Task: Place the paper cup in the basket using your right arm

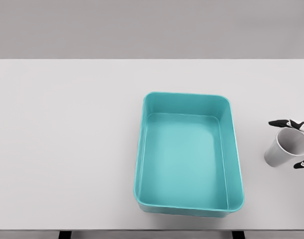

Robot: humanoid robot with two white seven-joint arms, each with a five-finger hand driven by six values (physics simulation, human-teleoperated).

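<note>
Plain white matte surface against a flat grey wall. Smooth teal rounded-rectangle basket sits centre; at its 3 o'clock the right robot hand is open around the tilted white paper cup, black fingertips on either side of its rim.

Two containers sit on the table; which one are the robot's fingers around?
The small white paper cup at the right edge, fingertips either side; the big teal basket stands untouched.

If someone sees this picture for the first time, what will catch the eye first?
The turquoise basket comes first: it sits right of the middle on the white table, with nothing in it. Next is the paper cup at the far right edge, tilted, with the fingertips of the right hand on either side of its rim.
</note>
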